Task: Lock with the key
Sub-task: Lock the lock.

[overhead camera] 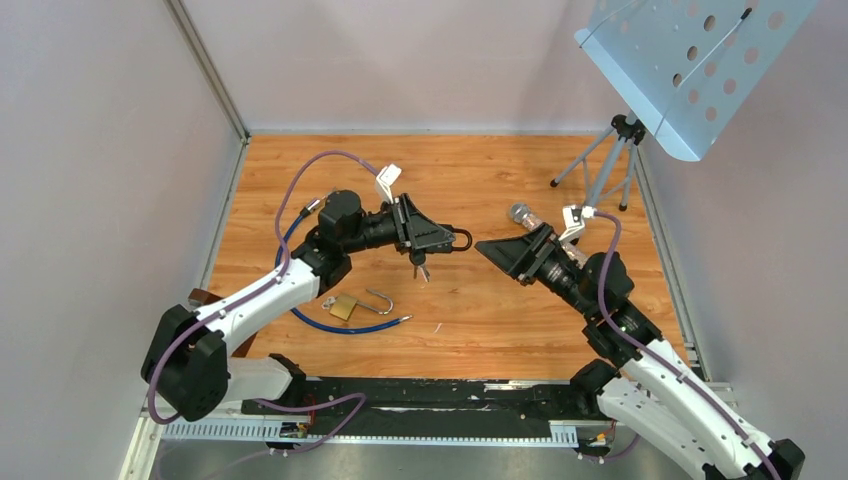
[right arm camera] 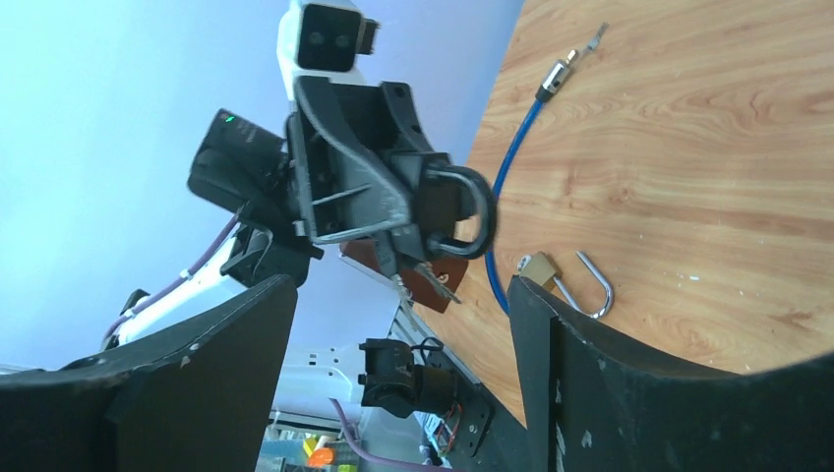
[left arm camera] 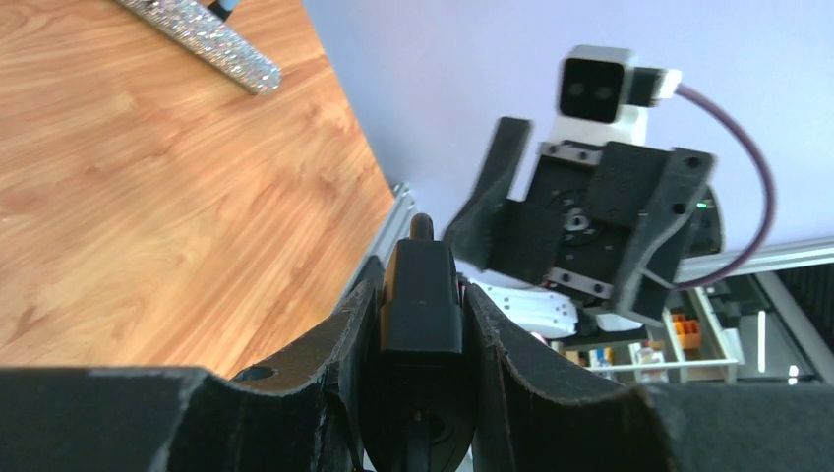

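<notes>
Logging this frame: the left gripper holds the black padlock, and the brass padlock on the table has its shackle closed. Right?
No: the brass padlock on the table has its shackle open, as the right wrist view shows. The left gripper does hold the black padlock.

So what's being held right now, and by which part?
The left gripper clamps a black padlock by its body, shackle sticking out. The right gripper is open and empty.
</notes>
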